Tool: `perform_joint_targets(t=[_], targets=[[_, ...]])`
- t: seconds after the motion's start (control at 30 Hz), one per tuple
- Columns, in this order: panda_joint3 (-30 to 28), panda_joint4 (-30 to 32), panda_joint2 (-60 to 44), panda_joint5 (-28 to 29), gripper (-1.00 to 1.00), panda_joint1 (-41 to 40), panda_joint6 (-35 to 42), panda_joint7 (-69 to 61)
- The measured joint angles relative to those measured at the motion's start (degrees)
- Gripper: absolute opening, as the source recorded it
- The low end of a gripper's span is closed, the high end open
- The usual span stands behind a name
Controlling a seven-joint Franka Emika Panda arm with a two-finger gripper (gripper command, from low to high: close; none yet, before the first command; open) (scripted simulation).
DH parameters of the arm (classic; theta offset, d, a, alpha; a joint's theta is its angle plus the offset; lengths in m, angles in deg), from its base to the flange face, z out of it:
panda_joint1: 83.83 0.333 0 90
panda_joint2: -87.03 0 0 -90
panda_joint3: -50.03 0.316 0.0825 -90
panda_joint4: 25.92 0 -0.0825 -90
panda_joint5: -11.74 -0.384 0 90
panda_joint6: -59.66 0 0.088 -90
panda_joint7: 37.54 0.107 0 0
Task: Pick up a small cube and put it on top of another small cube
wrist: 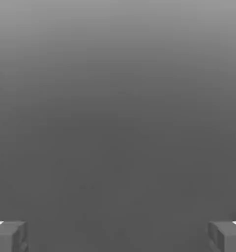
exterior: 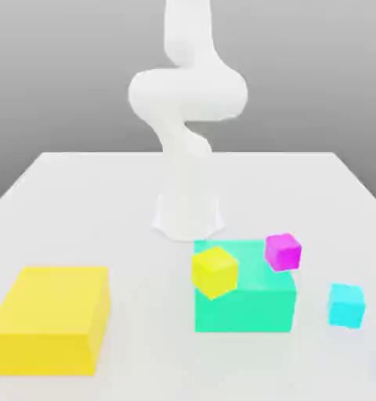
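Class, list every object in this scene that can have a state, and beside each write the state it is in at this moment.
gripper: open, holding nothing.
cyan cube: on the table, apart from the others, not picked up.
magenta cube: nothing on top of it.
small yellow cube: tilted, on top of the teal block.
teal block: flat on the table.
large yellow block: flat on the table.
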Motion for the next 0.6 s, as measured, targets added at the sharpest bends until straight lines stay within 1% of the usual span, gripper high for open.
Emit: perform_joint_targets(t=[0.27,0.6], targets=[[4.15,6.0,-16.95,1.05,0.0,8.89,-8.5,-10.05],[11.03,13.35,-37.73,2.94,0.0,19.0,-18.9,-21.93]])
